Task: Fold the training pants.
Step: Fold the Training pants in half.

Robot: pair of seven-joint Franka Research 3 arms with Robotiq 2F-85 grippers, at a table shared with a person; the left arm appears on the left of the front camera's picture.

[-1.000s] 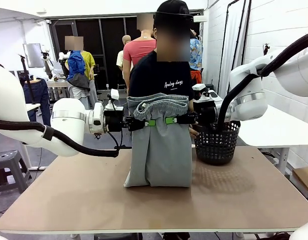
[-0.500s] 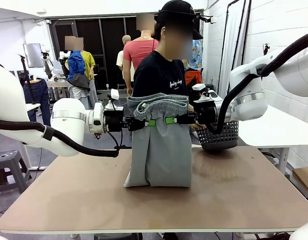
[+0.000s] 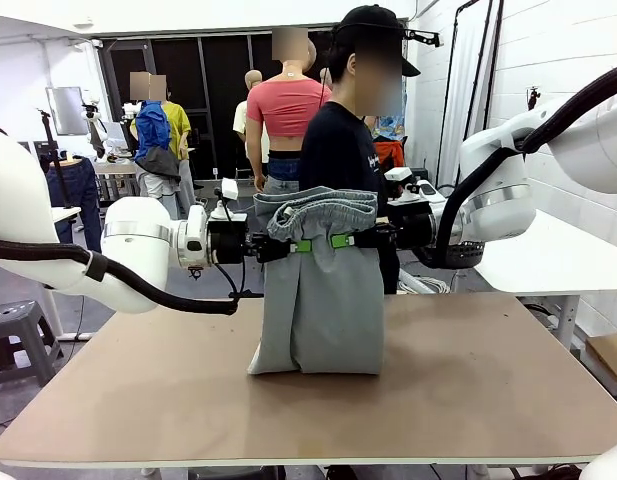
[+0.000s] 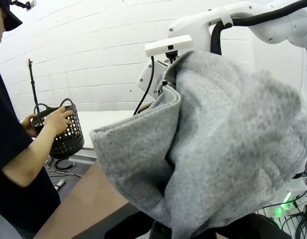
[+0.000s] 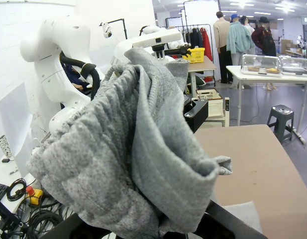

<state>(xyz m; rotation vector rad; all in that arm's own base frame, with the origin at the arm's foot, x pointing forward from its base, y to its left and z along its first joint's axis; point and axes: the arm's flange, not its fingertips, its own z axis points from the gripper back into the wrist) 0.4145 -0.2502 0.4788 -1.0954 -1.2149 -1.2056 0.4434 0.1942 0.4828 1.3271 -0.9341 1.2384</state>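
The light grey training pants [image 3: 318,300] hang in a doubled bundle between my two grippers, waistband bunched on top and lower end resting on the table [image 3: 488,390]. From the left, my left gripper [image 3: 301,245] is shut on the upper fabric. My right gripper [image 3: 340,241] comes in from the right and is shut on it too, close beside the left. In the left wrist view the grey cloth [image 4: 218,129] covers my fingers. The right wrist view has the same cloth [image 5: 128,149] draped over its fingers.
A person [image 3: 348,150] stands behind the pants at the far side. The person's hand [image 4: 57,119] holds a black mesh basket [image 4: 63,134] off the table, partly behind my right arm [image 3: 498,190]. Bare tabletop lies left, right and in front of the pants.
The person has lifted the black basket off the table's far right and shifted to the right with it. Both arms and the pants have stayed still.
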